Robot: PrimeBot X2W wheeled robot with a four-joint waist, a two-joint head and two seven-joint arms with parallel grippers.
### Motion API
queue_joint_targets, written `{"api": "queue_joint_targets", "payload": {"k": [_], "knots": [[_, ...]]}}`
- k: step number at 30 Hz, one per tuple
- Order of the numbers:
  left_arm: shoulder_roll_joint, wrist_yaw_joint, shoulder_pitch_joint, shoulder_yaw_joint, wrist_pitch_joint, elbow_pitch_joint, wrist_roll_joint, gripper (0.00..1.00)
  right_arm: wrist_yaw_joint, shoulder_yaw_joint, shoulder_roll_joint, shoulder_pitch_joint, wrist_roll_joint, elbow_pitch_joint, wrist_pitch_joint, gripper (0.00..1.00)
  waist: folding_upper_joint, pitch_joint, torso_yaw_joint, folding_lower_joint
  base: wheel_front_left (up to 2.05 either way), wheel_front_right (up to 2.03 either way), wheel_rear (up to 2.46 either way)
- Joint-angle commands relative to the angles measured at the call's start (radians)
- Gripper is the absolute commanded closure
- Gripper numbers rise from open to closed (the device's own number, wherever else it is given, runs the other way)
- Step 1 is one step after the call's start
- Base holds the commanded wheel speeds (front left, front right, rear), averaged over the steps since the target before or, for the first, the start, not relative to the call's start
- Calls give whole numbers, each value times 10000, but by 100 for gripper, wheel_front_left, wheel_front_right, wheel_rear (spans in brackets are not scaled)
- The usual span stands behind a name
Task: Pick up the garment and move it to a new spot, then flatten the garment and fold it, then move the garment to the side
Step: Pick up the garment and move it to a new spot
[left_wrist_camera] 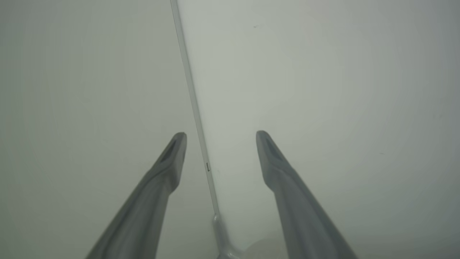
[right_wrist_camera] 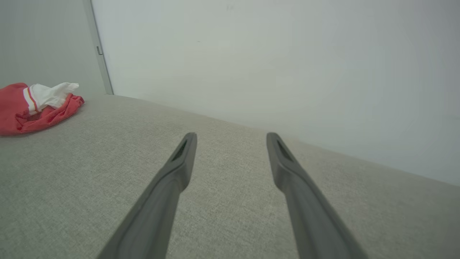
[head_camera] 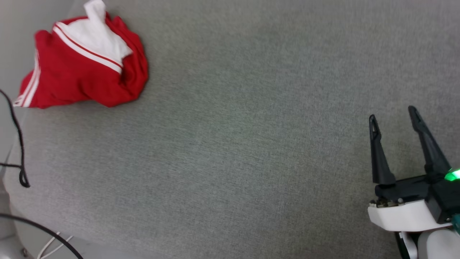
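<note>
Head view: a grey fabric surface point(head_camera: 251, 151) extends ahead of and to the left of the right jaws. In the right wrist view the same surface point(right_wrist_camera: 90, 172) lies beneath the jaws and ends beyond the fingertips at a pale wall point(right_wrist_camera: 287, 54).

The garment point(head_camera: 82, 68) lies on this surface in a crumpled heap. It is red cloth with a white sleeve uppermost and white-and-red stripe trim showing. It is a little ahead of the right jaws and far to their left, well apart from them. In the right wrist view the garment point(right_wrist_camera: 32, 108) sits beyond and to the left of the left-hand finger, near the foot of the wall.

The right gripper point(head_camera: 392, 112) has its jaws spread wide and grips nothing. The right wrist view shows the same gripper point(right_wrist_camera: 231, 136) with bare surface between the fingers.

The left gripper point(left_wrist_camera: 221, 133) also has its jaws spread wide and empty, and points at the wall point(left_wrist_camera: 323, 90). A thin vertical strip point(left_wrist_camera: 194, 100) on the wall runs up between the two fingers, nearer the left-hand one.

A black cable point(head_camera: 18, 144) hangs far to the left of the right jaws, on the robot's side of the garment. A white cable point(head_camera: 54, 244) lies further back, also far to the left.

A green indicator light point(head_camera: 453, 175) glows on the right gripper body, behind the base of the right-hand finger.
</note>
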Motion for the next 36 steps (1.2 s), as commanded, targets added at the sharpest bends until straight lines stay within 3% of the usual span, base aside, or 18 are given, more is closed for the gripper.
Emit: {"api": "queue_joint_targets", "payload": {"k": [1,7,13,19,22,27,35,36], "knots": [[197,-79,-380,-194,33,443,-132,0,-7,-13,-15,-183,-86,-161,-21,0,0,681,-223,-2,0,0,0],[1304,-199,-1706,-1646,1536,2082,-945,0,-7,-15,-181,-511,-288,-733,-21,0,0,1292,-352,-2,0,0,0],[2579,-208,-2140,-3819,4636,2919,-3478,0,-7,71,-295,-727,-351,-1221,-21,0,0,1743,-626,-2,0,0,0],[3869,-205,-1779,-5783,7821,2517,-6244,0,-5,101,-395,-847,-402,-1530,-20,0,0,2189,-850,-2,0,0,0],[4223,-207,-1677,-6427,8993,2348,-7299,0,-7,80,-463,-869,-428,-1634,-21,0,0,2432,-927,-2,0,0,0],[4547,-207,-1598,-7213,9913,2497,-8044,0,-7,45,-516,-925,-466,-1680,-21,0,0,2723,-1038,-2,0,0,0],[4057,-212,-1644,-8553,9846,2986,-8165,0,-7,112,-552,-979,-391,-1580,-21,0,0,2852,-1123,-2,0,0,0],[4056,-213,-1690,-8671,9796,3038,-8229,62,-7,130,-548,-995,-371,-1554,-21,0,0,2831,-1122,-2,0,0,0]]}}
